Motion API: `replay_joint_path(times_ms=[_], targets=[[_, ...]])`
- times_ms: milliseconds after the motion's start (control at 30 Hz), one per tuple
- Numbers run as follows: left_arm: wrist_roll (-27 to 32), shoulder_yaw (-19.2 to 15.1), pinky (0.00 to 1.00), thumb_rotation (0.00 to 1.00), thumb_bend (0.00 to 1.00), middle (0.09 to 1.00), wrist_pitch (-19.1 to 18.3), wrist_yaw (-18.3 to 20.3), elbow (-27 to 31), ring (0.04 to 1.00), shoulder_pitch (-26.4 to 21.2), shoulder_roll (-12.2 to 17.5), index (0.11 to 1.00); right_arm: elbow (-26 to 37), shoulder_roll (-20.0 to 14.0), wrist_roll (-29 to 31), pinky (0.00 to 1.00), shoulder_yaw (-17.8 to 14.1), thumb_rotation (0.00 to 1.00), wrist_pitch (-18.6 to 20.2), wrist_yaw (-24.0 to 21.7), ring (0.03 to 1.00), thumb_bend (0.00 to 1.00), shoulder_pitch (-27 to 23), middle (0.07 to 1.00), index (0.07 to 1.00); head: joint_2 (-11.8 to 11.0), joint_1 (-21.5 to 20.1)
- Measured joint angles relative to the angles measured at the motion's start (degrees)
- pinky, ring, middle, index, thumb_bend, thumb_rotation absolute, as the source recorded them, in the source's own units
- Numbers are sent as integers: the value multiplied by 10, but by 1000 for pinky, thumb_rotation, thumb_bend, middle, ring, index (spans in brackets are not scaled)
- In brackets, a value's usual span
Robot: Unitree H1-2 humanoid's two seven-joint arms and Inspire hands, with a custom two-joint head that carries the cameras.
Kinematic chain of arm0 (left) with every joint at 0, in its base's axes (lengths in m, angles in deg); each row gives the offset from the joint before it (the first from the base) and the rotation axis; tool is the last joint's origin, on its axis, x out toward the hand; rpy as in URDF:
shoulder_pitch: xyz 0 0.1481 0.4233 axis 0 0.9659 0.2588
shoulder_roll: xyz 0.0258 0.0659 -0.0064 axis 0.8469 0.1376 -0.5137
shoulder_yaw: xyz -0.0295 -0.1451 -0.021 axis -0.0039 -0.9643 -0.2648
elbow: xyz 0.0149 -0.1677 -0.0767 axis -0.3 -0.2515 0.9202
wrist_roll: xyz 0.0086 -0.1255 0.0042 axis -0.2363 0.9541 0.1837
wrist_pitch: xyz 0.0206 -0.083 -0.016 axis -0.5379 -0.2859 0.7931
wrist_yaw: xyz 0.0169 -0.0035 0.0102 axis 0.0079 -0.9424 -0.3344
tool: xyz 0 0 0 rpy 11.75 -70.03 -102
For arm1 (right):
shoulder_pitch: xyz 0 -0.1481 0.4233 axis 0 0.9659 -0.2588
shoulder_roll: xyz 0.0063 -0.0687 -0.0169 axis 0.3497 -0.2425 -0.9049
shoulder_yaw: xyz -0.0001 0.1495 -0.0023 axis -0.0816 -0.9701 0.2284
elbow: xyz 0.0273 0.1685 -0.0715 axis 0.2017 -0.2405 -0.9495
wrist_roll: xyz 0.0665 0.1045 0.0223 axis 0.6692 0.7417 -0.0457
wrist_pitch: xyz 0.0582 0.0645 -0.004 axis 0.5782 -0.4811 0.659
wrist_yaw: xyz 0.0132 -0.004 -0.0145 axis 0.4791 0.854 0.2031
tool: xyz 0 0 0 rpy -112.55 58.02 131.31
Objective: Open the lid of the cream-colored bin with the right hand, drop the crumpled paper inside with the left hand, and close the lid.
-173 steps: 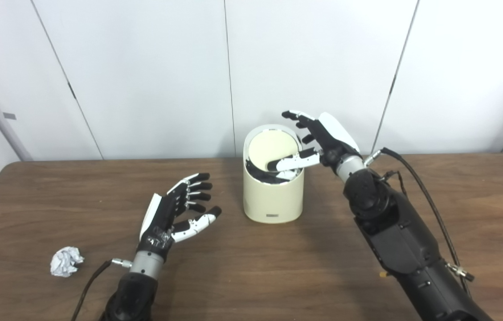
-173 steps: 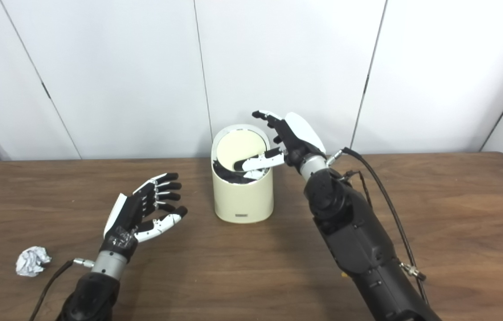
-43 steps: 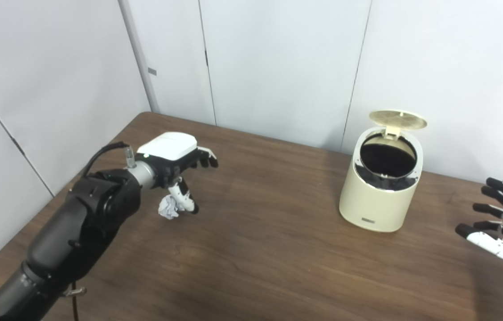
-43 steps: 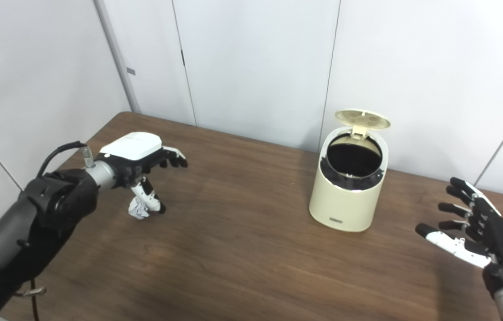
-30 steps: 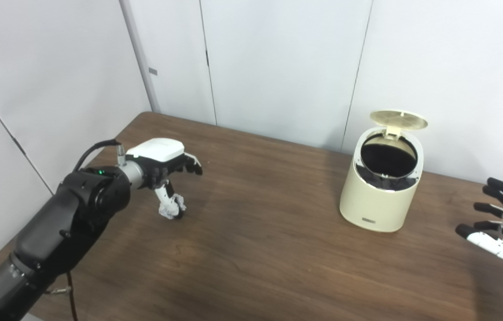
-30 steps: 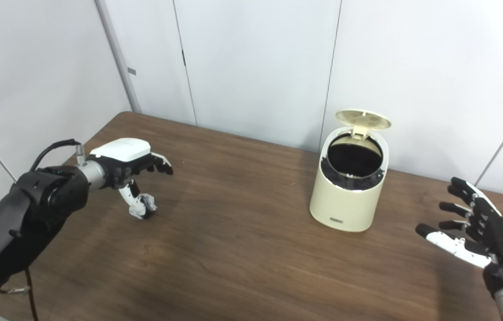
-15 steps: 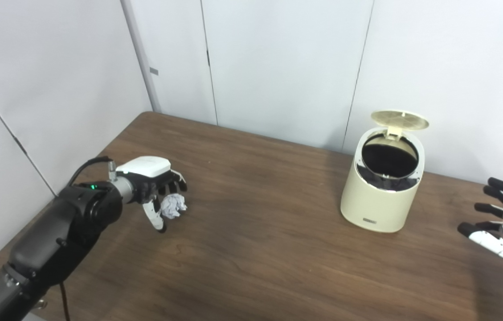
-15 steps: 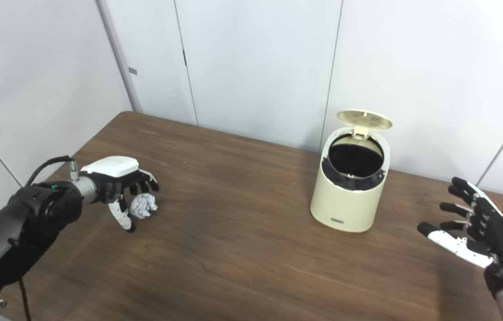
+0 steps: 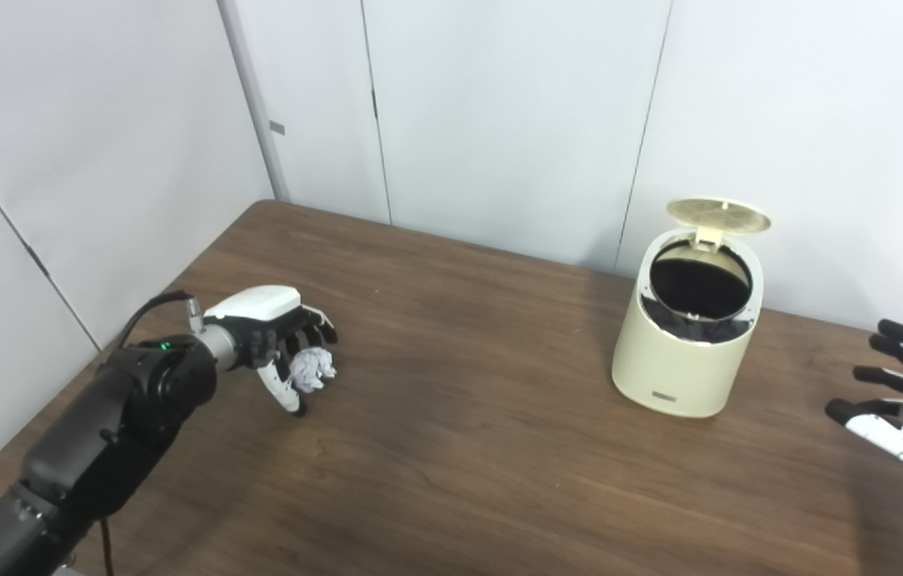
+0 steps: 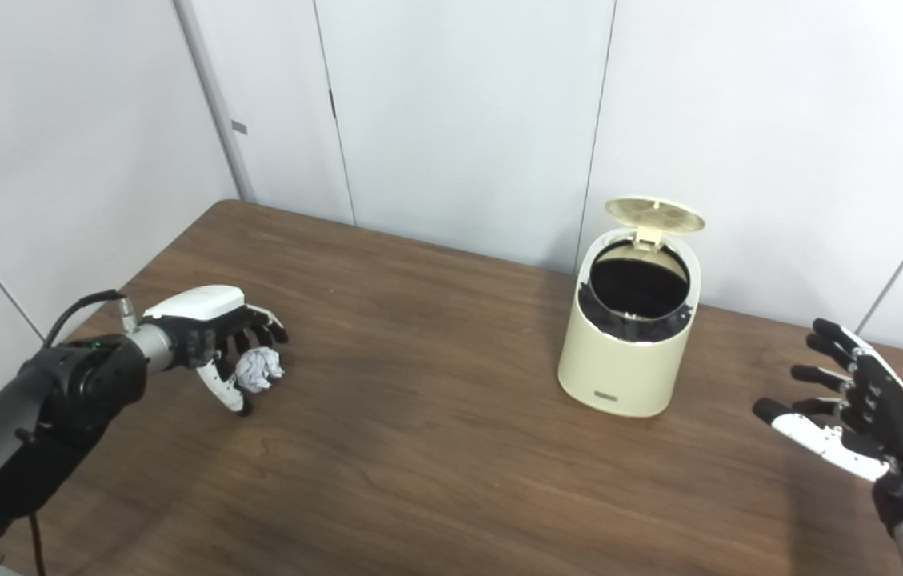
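The cream-colored bin [image 9: 679, 352] stands at the back right of the brown table [image 9: 459, 448]. Its round lid [image 9: 717, 214] is tipped up at the back, and the dark inside shows. My left hand [image 9: 279, 340] hovers over the table's left side, curled around the white crumpled paper [image 9: 312, 370], which sits between the fingers and the thumb. My right hand [image 10: 867, 424] floats at the far right, well clear of the bin, palm turned inward and fingers spread, holding nothing.
White wall panels rise close behind the table and along its left side. The table's left corner and edge lie just beneath my left forearm [image 9: 123, 416]. Bare wood stretches between the paper and the bin.
Within the last half second my left hand stayed curled around the paper and barely moved. The right hand and the bin with its raised lid stayed put.
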Motion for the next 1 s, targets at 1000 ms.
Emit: replay_joint_path(times_ms=[1000], targets=[[34, 8, 367, 0, 499, 460, 63, -103, -50, 384, 5, -26, 530, 18, -8, -7, 534, 0, 277, 24, 0, 742, 716, -2, 853, 846, 8, -4]])
